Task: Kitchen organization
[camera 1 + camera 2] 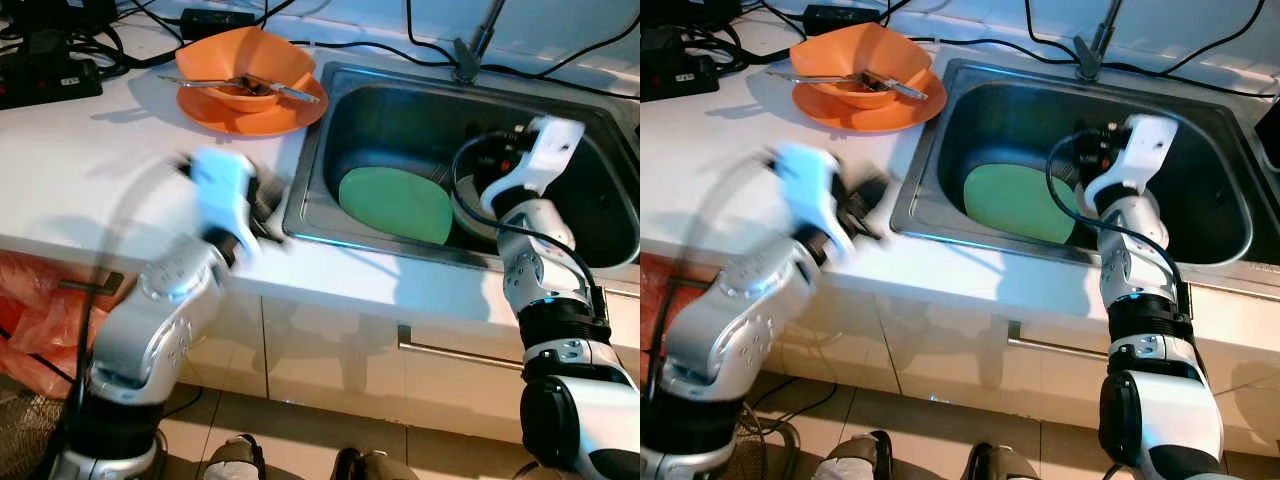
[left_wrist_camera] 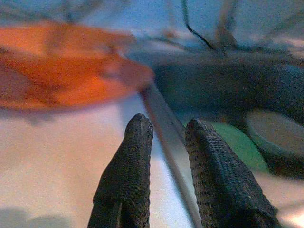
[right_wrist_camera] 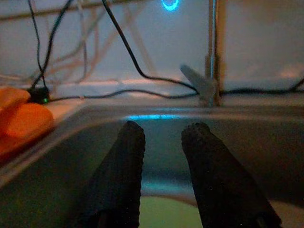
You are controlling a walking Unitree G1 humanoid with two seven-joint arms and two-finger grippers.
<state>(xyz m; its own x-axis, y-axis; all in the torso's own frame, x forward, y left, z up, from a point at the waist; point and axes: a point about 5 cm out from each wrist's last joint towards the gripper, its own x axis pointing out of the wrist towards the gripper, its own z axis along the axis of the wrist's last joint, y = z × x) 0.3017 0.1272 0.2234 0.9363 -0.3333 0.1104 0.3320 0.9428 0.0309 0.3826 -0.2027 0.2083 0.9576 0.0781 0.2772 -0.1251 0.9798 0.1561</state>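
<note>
An orange bowl [image 1: 245,60] holding cutlery [image 1: 240,85] rests on an orange plate [image 1: 250,115] at the back of the white counter [image 1: 90,170]. A green plate [image 1: 395,205] lies in the steel sink [image 1: 400,110], beside a pale bowl [image 2: 280,133] that my right arm partly hides. My left gripper [image 2: 166,126] is blurred and hovers over the counter at the sink's left rim, open and empty. Over the sink's right half my right gripper [image 3: 164,130] is also open, holding nothing and pointing toward the faucet [image 3: 211,85].
Black cables and a power block [image 1: 45,70] lie along the counter's back left. A red plastic bag [image 1: 30,310] hangs below the counter on the left. Cabinet fronts with a metal handle [image 1: 450,350] sit under the sink.
</note>
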